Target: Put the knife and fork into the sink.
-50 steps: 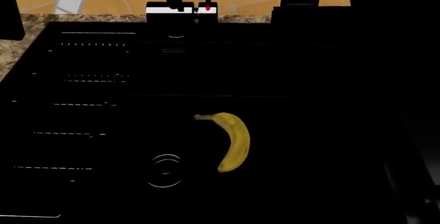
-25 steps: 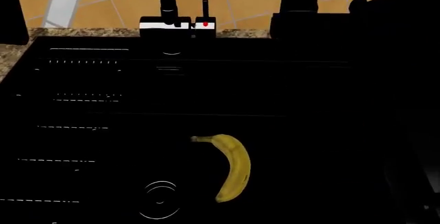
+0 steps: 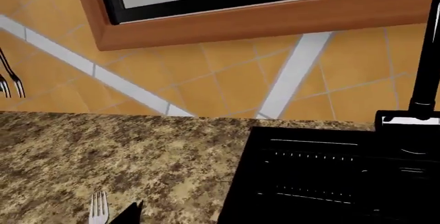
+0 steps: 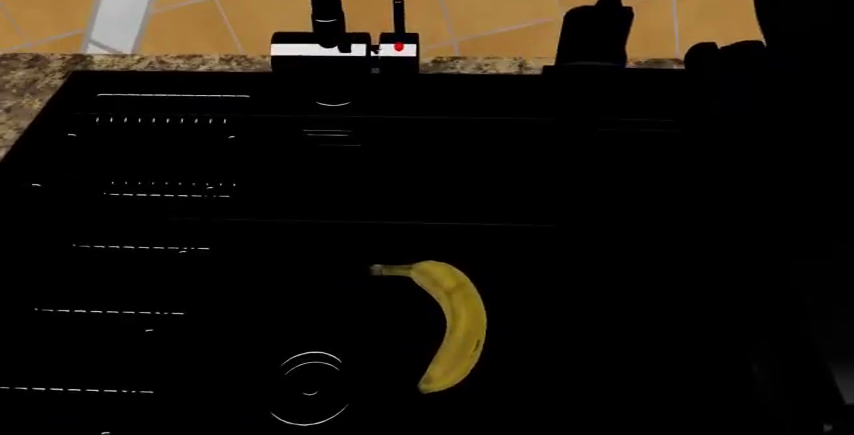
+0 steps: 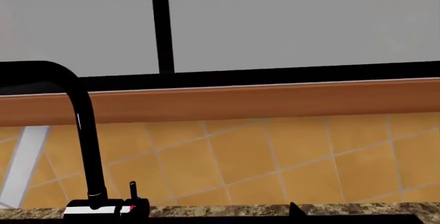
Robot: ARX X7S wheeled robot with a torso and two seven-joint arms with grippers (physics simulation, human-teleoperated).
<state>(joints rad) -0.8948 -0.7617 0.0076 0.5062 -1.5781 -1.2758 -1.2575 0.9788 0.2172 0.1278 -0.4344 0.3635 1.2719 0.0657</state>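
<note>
The fork (image 3: pixel 100 211) lies on the speckled counter (image 3: pixel 103 152), only its pale tines showing, left of the black sink (image 3: pixel 330 183). One dark pointed fingertip (image 3: pixel 129 214) of my left gripper (image 3: pixel 218 219) sits just beside the tines. The other is lost against the sink, and the gripper is open. In the head view the sink (image 4: pixel 174 215) fills the frame. My right gripper (image 4: pixel 603 17) hovers over its back rim, right of the tap (image 4: pixel 320 5). It is open, with one fingertip (image 5: pixel 297 211) showing. I cannot make out the knife in any view.
A yellow banana (image 4: pixel 454 325) lies in the basin beside the round drain (image 4: pixel 310 387). Ridged drainboard lines (image 4: pixel 160 190) run down the sink's left part. Hanging utensils (image 3: pixel 10 82) show on the tiled wall. My right arm darkens the head view's right side.
The head view first tilted, sliding the sink scene downward, then held still. The left arm's dark shape left the top left corner. The right gripper's pointed finger rose into sight behind the sink.
</note>
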